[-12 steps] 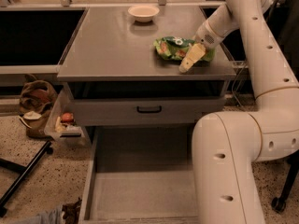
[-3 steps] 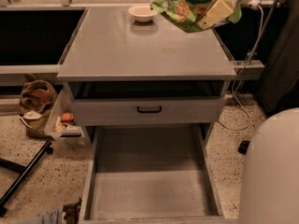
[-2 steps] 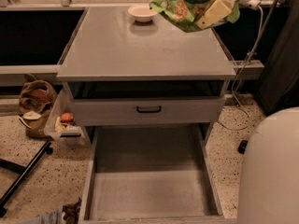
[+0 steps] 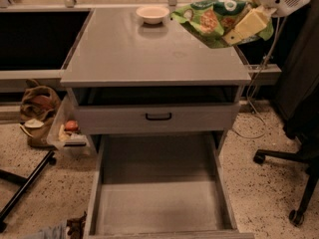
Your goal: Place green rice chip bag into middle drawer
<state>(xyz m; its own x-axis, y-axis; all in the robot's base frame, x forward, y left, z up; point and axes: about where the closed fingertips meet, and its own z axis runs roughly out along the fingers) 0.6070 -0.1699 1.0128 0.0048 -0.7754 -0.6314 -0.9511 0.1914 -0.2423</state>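
The green rice chip bag [image 4: 207,19] hangs in the air over the back right corner of the grey cabinet top [image 4: 149,54]. My gripper [image 4: 240,20] is at the top right, shut on the bag's right side with its yellowish fingers [image 4: 247,25]. The middle drawer [image 4: 159,205] stands pulled out at the bottom of the view, its flat grey floor bare. It lies well below and in front of the bag. Above it is a closed grey drawer front with a black handle [image 4: 158,116].
A pale bowl [image 4: 152,14] sits at the back of the cabinet top, left of the bag. A black office chair base [image 4: 294,183] stands at the right. A brown bag [image 4: 37,108], a clear bin [image 4: 70,132] and a black stand leg [image 4: 25,185] are on the floor at the left.
Four seconds ago the bag lay on the cabinet top under the gripper; now it is lifted off. In the last second it has sunk slightly, and my white body has left the view.
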